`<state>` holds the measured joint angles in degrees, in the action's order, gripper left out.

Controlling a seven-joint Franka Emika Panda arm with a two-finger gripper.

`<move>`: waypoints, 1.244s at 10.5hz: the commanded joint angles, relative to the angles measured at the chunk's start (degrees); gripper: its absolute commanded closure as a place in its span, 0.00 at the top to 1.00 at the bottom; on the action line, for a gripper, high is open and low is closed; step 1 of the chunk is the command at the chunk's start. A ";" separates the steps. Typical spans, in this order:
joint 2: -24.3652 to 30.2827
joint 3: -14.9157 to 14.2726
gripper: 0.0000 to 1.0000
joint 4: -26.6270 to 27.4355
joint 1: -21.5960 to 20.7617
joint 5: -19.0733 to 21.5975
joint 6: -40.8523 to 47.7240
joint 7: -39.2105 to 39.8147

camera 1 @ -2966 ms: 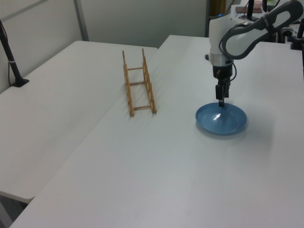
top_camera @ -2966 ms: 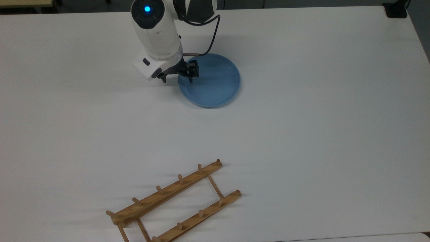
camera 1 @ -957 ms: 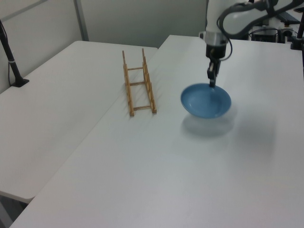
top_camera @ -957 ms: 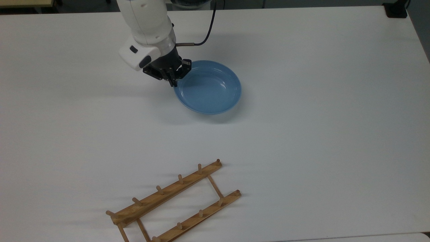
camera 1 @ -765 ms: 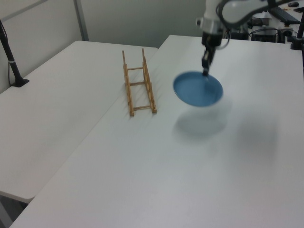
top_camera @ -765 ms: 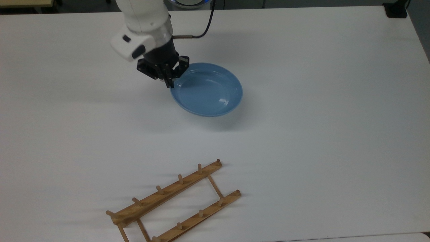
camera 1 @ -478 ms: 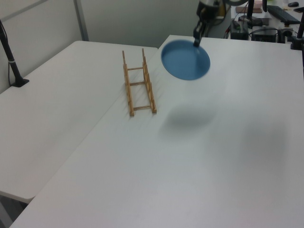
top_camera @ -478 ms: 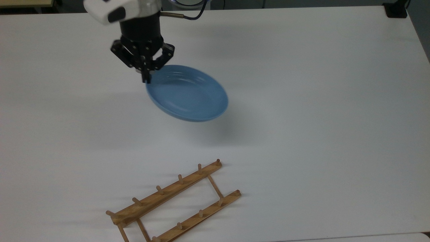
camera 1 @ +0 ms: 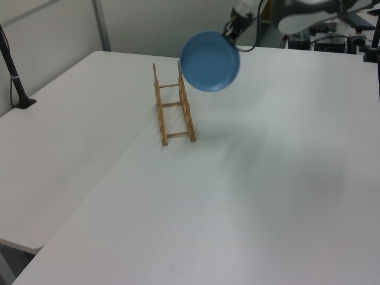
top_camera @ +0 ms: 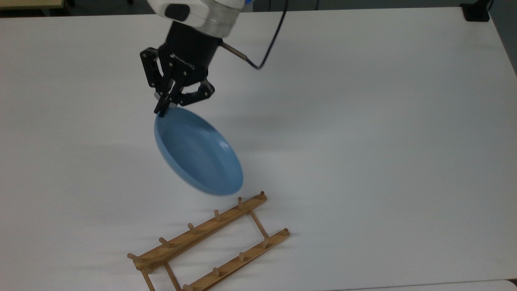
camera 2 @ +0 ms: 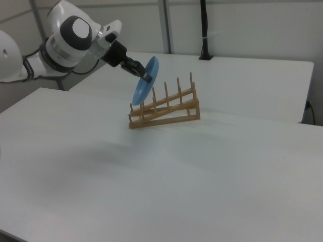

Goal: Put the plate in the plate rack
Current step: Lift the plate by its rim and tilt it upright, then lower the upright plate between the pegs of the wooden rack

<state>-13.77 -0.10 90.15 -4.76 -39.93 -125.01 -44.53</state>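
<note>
Top view: plate (top_camera: 198, 155) seemingly under hand (top_camera: 163, 107)

rack (top_camera: 210, 242) corner off bottom edge

Plate (top_camera: 198, 155) plain light blue; plate rack (top_camera: 210, 244) light-brown wood; gripper (top_camera: 164, 106) black; table (top_camera: 363, 121) white

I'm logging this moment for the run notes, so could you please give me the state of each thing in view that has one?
gripper: shut on the plate's rim, tilted toward the rack.
plate: lifted off the table, tipped steeply on edge, hanging near the rack's end, not yet between any pegs.
plate rack: standing on the table, holding nothing.
table: white, bearing the rack.
</note>
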 commanded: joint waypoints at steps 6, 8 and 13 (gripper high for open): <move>-10.92 -0.51 0.00 -8.33 -7.00 -35.15 -3.92 -39.88; -13.64 -0.51 0.00 -7.80 -7.89 -41.70 -3.57 -44.75; -15.59 -0.51 0.00 -5.08 -9.91 -43.39 -2.70 -45.29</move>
<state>-29.72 0.01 83.95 -13.64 -81.89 -128.49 -88.72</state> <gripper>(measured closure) 0.956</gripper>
